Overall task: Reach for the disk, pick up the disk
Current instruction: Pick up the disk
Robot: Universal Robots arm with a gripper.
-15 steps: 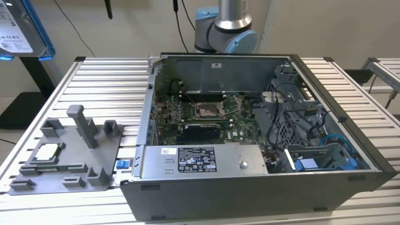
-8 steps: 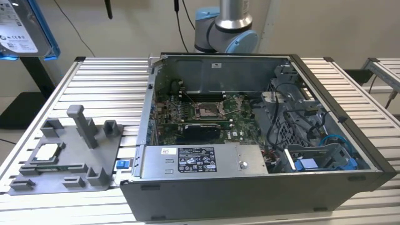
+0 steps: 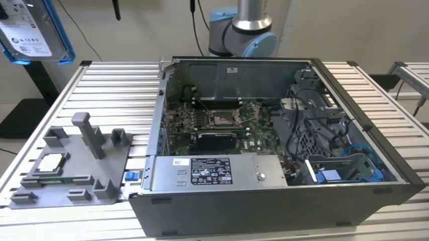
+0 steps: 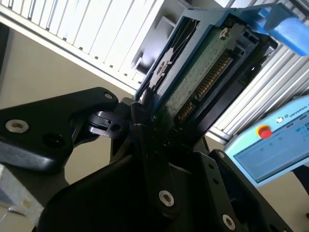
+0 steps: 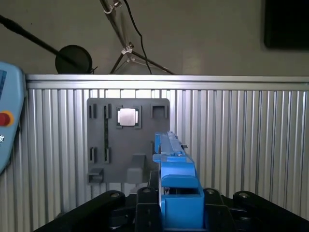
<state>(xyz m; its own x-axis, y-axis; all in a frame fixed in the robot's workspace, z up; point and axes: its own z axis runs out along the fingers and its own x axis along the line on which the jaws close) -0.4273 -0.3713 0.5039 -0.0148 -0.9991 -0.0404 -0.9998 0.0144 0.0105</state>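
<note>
The disk hangs high at the exterior view's upper left, a silver drive with a white label and bright blue rails. In the second wrist view the disk shows its green circuit board side, and my gripper is shut on its lower end with black fingers on both faces. The first wrist view has the disk edge-on, blue rail toward the camera, rising from the gripper above the grey fixture plate.
An open computer case stands on the slatted aluminium table. A grey fixture plate with a small square silver chip lies beside the case. The arm's base is behind the case. A pendant lies near the table edge.
</note>
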